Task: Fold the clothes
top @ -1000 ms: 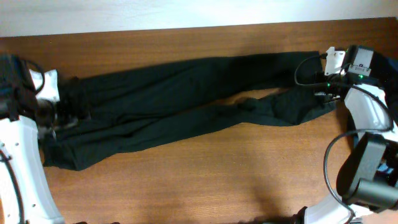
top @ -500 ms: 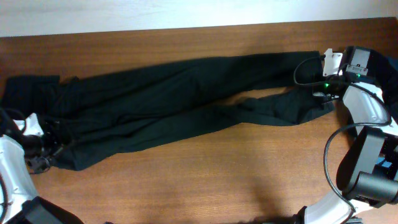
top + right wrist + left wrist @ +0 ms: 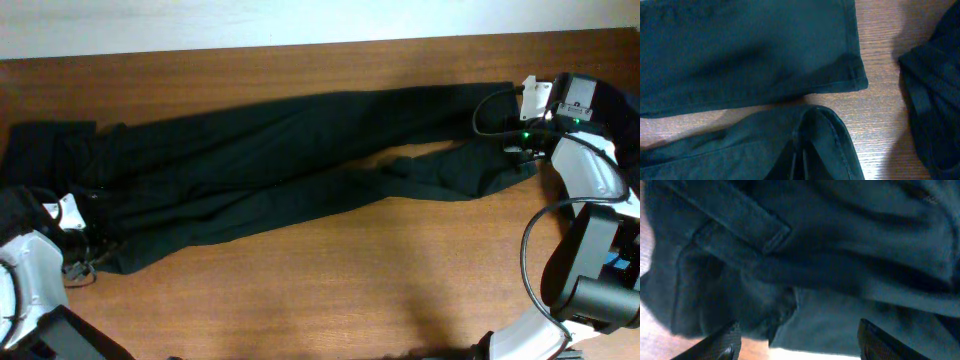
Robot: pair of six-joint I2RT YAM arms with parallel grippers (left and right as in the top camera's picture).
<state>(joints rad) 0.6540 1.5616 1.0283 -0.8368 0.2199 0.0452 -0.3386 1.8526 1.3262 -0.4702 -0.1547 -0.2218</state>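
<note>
**Left arm drops to the trousers' lower corner**

Since a second ago the left arm has swung off the waistband and down to the near left corner of the black trousers (image 3: 260,150), leaving the waist end uncovered; the right arm has stayed put.

From overhead, the trousers lie stretched across the wooden tabletop (image 3: 350,290), waist at the left, the two legs running right and spreading apart at the far end. The left end effector (image 3: 82,262) sits at the garment's lower left edge. The right end effector (image 3: 515,148) is on the leg ends at the right.

On the left wrist view, its fingers (image 3: 725,342) stand well apart, with rumpled black cloth and a belt loop filling the space ahead of them.

On the right wrist view, one leg hem lies flat on the wood, and the other leg's hem is bunched up into the closed end effector, clamped on it. Another dark garment (image 3: 935,100) lies just beside, at the right edge.
</note>
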